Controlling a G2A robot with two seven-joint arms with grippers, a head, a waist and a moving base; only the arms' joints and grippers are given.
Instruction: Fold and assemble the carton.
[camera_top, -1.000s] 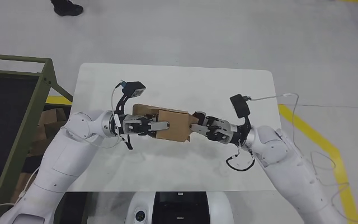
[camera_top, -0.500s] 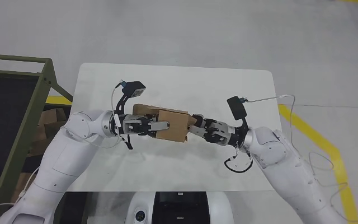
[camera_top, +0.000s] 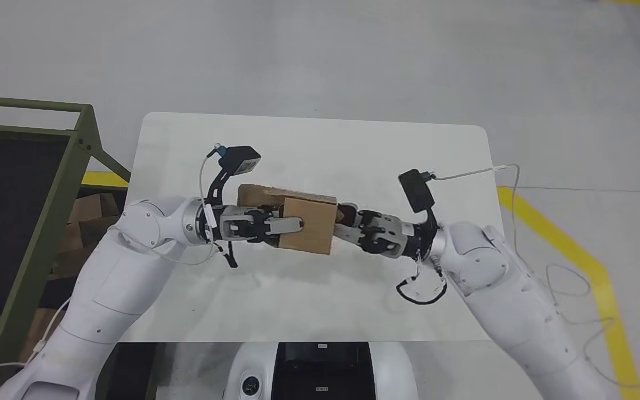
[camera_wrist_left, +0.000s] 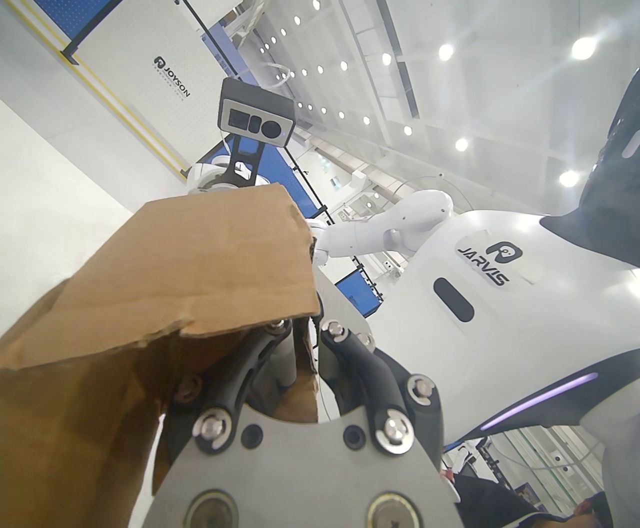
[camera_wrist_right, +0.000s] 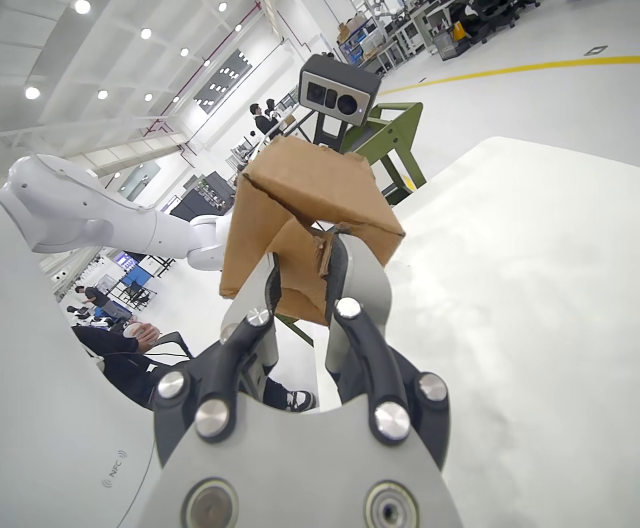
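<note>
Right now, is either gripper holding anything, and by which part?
Both hold the carton: the left gripper pinches a panel edge at one end, the right gripper a flap at the opposite end.

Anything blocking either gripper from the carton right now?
Nothing visible. Both grippers are on the carton. The left gripper is closed on a panel at one end, and the right gripper is closed on a flap at the opposite end. No other object sits between either gripper and the cardboard.
</note>
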